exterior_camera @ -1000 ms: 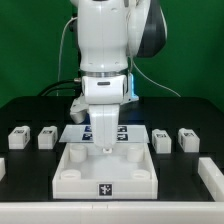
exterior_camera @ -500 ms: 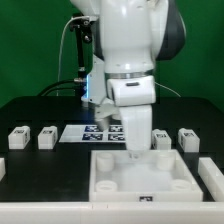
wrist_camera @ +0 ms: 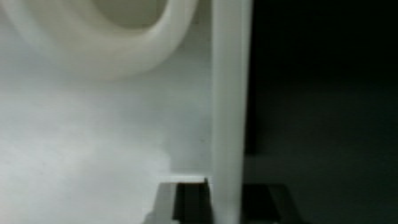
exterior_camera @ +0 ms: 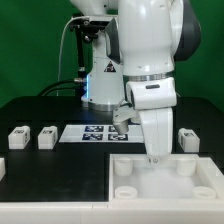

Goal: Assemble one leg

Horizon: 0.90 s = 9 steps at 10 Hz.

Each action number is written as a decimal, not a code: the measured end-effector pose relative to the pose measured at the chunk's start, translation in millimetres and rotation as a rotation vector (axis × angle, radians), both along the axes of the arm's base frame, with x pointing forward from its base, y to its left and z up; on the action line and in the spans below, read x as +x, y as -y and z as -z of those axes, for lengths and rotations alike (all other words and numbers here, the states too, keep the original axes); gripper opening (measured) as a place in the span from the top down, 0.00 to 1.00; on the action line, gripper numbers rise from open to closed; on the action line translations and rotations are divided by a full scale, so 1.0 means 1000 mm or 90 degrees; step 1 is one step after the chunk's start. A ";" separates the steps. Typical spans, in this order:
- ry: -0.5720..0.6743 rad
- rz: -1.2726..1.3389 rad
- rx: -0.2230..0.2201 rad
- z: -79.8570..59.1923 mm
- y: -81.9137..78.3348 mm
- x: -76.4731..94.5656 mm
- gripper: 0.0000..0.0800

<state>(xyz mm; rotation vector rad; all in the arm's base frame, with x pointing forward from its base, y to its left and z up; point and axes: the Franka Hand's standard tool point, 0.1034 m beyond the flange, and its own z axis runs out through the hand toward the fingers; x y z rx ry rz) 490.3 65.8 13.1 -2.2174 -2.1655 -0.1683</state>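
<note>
Panel point(exterior_camera: 165, 182) has moved. Over the last second it goes from mid-counter, in front of the marker board point(exterior_camera: 92, 132), to the near corner of the counter on the exterior view's right. Part of it is now cut off by the frame.

Claw point(exterior_camera: 152, 156) has travelled with it and sits on the panel's far wall. In the wrist view the fingers point(wrist_camera: 183, 200) are almost closed and straddle that thin wall, with a round corner socket point(wrist_camera: 134, 35) just beyond. So the claw is pinching the panel, with no leg in it.

Legs haven't moved. Two legs point(exterior_camera: 31, 138) sit by the counter's edge on the exterior view's left. One leg point(exterior_camera: 187, 138) sits toward the opposite edge, just behind the panel's far wall. The fourth, visible beside it a second ago, is now behind the arm.

My read is that this is panel positioning only and leg work hasn't started. Next step would be to let go of the wall, lift clear and go for the nearest leg. Can't tell how close the panel is to the counter edge, so watch for overhang.
</note>
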 end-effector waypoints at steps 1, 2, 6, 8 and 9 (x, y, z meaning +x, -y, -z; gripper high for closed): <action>0.000 0.000 0.000 0.000 0.000 0.000 0.93; 0.000 0.001 0.000 0.000 0.000 0.000 0.93; -0.001 0.002 0.000 0.001 0.001 -0.001 0.35; -0.001 0.003 0.000 0.001 0.002 -0.001 0.22; -0.001 0.003 0.000 0.001 0.002 -0.001 0.20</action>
